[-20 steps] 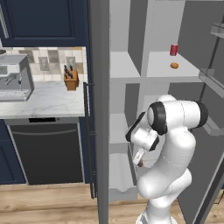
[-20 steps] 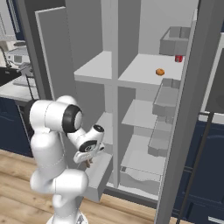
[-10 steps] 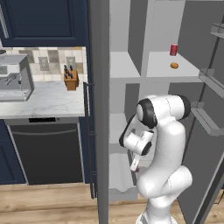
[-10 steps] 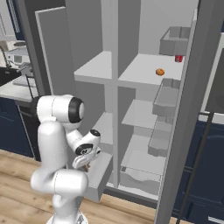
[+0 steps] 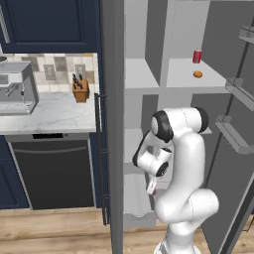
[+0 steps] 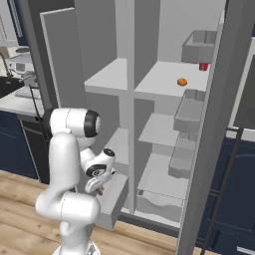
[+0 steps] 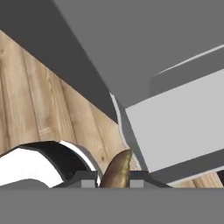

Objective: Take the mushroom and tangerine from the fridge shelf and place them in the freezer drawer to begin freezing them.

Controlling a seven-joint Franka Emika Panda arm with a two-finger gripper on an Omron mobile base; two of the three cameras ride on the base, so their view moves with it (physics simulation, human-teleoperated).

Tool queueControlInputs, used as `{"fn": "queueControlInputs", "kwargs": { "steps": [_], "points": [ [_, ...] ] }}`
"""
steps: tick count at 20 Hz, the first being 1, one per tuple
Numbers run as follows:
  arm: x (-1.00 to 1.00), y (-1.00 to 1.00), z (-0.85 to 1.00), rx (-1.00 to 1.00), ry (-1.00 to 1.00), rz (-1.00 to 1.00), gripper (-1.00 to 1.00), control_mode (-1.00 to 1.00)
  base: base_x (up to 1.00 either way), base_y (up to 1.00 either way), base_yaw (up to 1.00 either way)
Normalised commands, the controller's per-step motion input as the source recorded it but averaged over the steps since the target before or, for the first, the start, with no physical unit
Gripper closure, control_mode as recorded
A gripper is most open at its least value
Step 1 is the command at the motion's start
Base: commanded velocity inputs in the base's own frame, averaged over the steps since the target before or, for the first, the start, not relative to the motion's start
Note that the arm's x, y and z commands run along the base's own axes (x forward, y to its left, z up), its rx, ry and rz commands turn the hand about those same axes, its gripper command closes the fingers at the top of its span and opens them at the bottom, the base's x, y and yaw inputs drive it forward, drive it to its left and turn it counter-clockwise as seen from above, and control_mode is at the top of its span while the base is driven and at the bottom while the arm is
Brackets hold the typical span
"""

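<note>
kitchen sim with the fridge wide open, wood floor underneath, a counter (image 5: 49, 116) with a knife block (image 5: 79, 90) off to the side. the arm is folded down low and the gripper (image 5: 151, 184) sits right over the pulled-out freezer drawer (image 5: 135, 201), the pale bin with the dipped front lip. in the hand view there's a brownish lump pinched between the finger tips, which i'm reading as the mushroom (image 7: 116, 170), so the fingers are clamped on it, and the drawer's pale wall is just ahead with floorboards showing past it. up top, the tangerine (image 5: 198, 74) is sitting on the fridge shelf (image 5: 183, 79) near the red can (image 5: 197, 56), well apart from the gripper. so my take: roughly the first half is nearly wrapped up, mushroom is at the drawer but not let go yet. what's left is dropping it in, then going up for the tangerine and bringing that down too.
</note>
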Motion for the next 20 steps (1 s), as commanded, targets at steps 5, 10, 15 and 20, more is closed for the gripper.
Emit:
{"fn": "queueControlInputs", "kwargs": {
  "steps": [5,10,15,20],
  "points": [
    [0.37,0.0,-0.26,0.0,0.0,0.05,1.0,-1.0,0.0,0.0,0.0],
    [0.11,0.0,-0.44,0.0,0.0,0.06,1.0,-1.0,0.0,0.0,0.0],
    [0.0,0.02,-0.39,0.0,0.0,0.05,1.0,-1.0,0.0,0.0,0.0],
    [0.0,0.04,-0.33,0.0,0.0,0.04,1.0,-1.0,0.0,0.0,0.0]
  ]
}}
